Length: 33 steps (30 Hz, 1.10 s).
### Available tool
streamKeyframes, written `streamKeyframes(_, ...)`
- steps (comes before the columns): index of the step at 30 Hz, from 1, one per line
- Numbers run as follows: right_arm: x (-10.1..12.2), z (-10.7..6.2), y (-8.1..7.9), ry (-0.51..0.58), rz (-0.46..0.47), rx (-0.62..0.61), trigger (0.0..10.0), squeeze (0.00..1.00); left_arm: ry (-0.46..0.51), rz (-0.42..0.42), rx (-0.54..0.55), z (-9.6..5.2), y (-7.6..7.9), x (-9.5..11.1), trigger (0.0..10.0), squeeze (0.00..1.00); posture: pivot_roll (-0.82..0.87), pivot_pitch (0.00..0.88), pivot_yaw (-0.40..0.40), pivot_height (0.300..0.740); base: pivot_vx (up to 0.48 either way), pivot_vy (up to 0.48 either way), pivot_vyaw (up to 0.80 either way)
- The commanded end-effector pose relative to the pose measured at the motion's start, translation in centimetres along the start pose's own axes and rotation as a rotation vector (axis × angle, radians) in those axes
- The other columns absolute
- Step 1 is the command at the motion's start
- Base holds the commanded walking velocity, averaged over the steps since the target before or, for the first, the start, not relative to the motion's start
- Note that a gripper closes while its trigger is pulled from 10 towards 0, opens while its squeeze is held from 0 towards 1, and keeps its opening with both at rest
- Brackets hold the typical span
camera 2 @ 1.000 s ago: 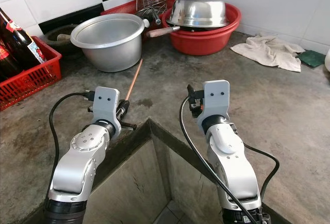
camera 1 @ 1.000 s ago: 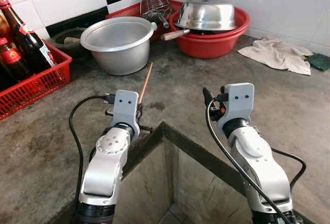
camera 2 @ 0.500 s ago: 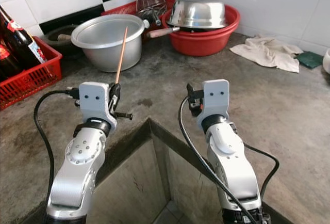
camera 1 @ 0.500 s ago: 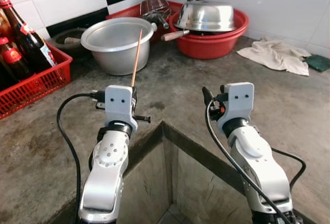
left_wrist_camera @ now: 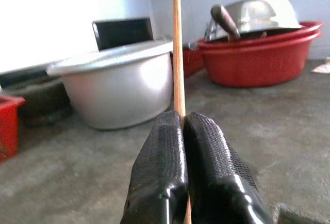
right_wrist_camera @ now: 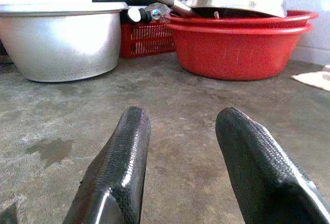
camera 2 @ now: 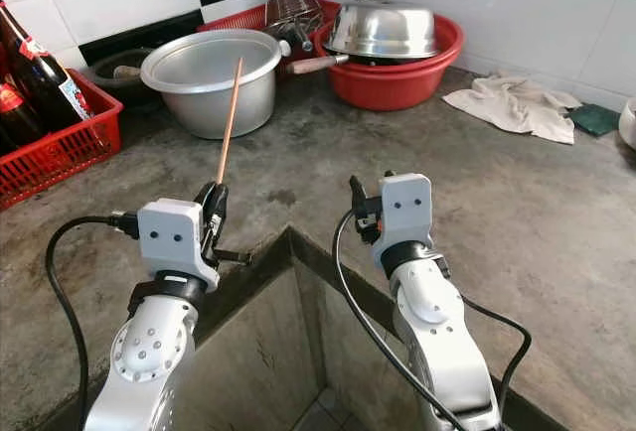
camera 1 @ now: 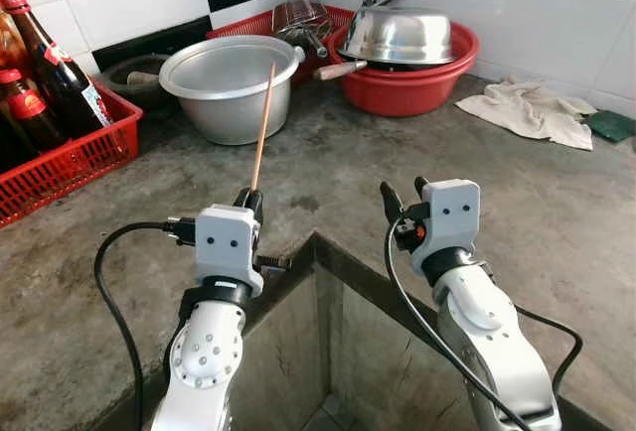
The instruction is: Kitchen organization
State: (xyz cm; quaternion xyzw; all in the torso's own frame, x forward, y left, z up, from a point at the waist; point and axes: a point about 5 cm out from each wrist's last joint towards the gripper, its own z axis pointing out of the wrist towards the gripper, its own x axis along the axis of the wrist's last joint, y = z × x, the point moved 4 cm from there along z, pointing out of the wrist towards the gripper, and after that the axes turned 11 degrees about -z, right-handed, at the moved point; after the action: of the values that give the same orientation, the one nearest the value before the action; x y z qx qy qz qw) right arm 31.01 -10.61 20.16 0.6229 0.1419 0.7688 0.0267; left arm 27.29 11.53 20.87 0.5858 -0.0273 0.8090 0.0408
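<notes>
Concrete counter (camera 1: 556, 193); red basin (camera 1: 417, 78) holds steel bowl (camera 1: 402, 34); left tool (left_wrist_camera: 181, 131) pinches chopstick (camera 1: 260, 123); right tool (right_wrist_camera: 180, 146) spread.

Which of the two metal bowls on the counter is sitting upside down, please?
The shiny steel bowl, inverted inside the red basin at the back. The duller aluminium pot beside it stands upright, open side up.

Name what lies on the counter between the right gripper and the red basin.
Nothing: in the right wrist view, bare grey counter runs from the open right gripper to the red basin, with a damp stain off to one side.
</notes>
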Motion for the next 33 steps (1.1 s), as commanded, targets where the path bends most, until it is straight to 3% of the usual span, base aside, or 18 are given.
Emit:
streamKeyframes(1, 1.0, -0.3, 0.1, 0.045, -0.007, -0.007, 10.0, 0.00, 0.039, 0.016, -0.012, -0.3, 0.1, 0.9, 0.0, 0.00, 0.09, 0.056, -0.009, 0.740, 0.000, 0.000, 0.00)
streamKeyframes(4, 1.0, -0.4, 0.2, 0.054, -0.019, -0.014, 10.0, 0.00, 0.031, 0.038, -0.030, -0.8, 0.4, 0.7, 0.0, 0.00, 0.09, 0.058, -0.009, 0.740, 0.000, 0.000, 0.00)
streamKeyframes(5, 1.0, -0.4, 0.2, 0.057, -0.025, -0.017, 10.0, 0.00, 0.019, 0.036, -0.026, -0.9, 0.5, 0.4, 4.0, 0.00, 0.09, 0.058, -0.009, 0.740, 0.000, 0.000, 0.00)
streamKeyframes(6, 1.1, -0.4, 0.2, 0.060, -0.027, -0.018, 10.0, 0.00, 0.016, 0.031, -0.022, -1.0, 0.5, 0.4, 10.0, 0.00, 0.09, 0.058, -0.012, 0.740, 0.000, 0.000, 0.00)
streamKeyframes(20, 2.0, -0.3, 0.1, 0.116, -0.057, -0.024, 10.0, 0.00, -0.019, 0.024, -0.028, -1.0, 1.0, -0.3, 10.0, 0.00, 0.09, 0.048, -0.015, 0.740, 0.000, 0.000, 0.00)
streamKeyframes(26, 2.2, -0.2, 0.1, 0.125, -0.056, -0.026, 10.0, 0.00, -0.035, 0.033, -0.035, -0.8, 1.1, -0.6, 10.0, 0.00, 0.09, 0.046, -0.014, 0.740, 0.000, 0.000, -0.80)
streamKeyframes(33, 2.5, 0.0, 0.2, 0.138, -0.061, -0.030, 10.0, 0.00, -0.033, 0.082, -0.075, -0.6, 1.6, -0.8, 10.0, 0.00, 0.09, 0.033, -0.010, 0.740, 0.000, 0.177, -0.23)
